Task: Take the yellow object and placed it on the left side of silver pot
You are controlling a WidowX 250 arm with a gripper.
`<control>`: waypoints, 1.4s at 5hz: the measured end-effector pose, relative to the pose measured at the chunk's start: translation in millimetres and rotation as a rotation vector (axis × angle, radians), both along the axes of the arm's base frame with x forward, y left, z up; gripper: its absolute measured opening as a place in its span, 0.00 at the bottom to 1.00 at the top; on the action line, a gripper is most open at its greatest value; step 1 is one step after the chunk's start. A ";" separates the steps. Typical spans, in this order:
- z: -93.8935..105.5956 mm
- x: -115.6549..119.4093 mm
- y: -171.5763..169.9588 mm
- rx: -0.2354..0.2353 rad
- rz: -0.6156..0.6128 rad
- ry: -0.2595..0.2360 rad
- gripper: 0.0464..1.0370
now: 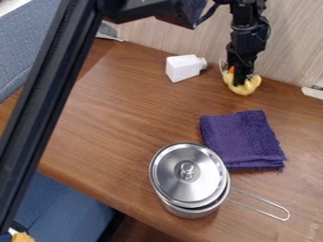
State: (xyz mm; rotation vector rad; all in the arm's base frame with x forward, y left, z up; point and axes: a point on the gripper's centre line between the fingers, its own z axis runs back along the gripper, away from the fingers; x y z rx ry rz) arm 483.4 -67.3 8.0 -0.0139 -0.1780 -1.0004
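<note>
The black gripper [241, 78] hangs down at the upper right, close to the wall panel. Its lower end is down at the yellow object [245, 87], whose soft, rounded body shows below and to both sides of it, with a small orange patch at the upper left. The gripper covers the middle of the yellow object, and whether it is gripped cannot be told. The silver pot [191, 179] stands at the lower centre with its lid on, its wire handle pointing to the lower right.
A folded purple towel [243, 141] lies between the yellow object and the pot. A white bottle [184, 67] lies left of the gripper. The brown table [114, 127] has its front edge at the lower left, and a dark beam [50, 94] crosses the left side.
</note>
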 end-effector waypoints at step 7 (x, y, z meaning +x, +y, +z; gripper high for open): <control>48.9 -14.5 33.2 0.028 0.034 -0.085 0.22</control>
